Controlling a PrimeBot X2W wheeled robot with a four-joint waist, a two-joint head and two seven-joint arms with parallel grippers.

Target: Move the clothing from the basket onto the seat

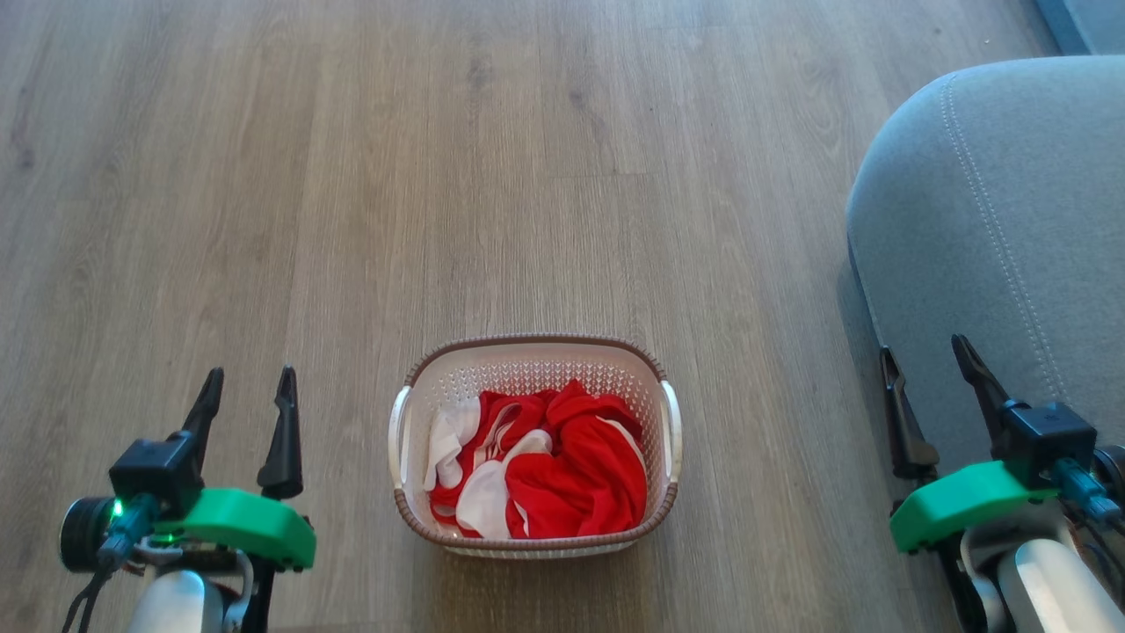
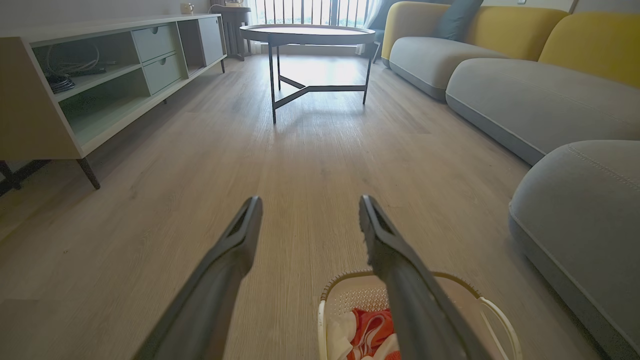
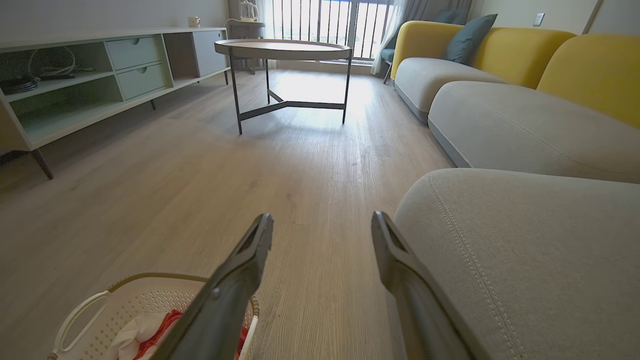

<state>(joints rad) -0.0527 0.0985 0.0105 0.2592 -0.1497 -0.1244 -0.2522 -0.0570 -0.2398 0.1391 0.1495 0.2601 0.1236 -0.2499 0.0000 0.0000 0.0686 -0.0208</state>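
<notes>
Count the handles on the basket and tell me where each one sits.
2. The left handle sits on the basket's side nearest the left gripper; the right handle on the side toward the seat.

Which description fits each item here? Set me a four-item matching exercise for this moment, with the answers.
Column one:
1. clothing
2. basket
3. seat
4. left hand

Column two:
A. stands on the wood floor, centre of the head view
B. open, holding nothing, lower left
C. red and white, bundled inside the basket
D. grey, at the right edge

Pairs: 1-C, 2-A, 3-D, 4-B
</notes>
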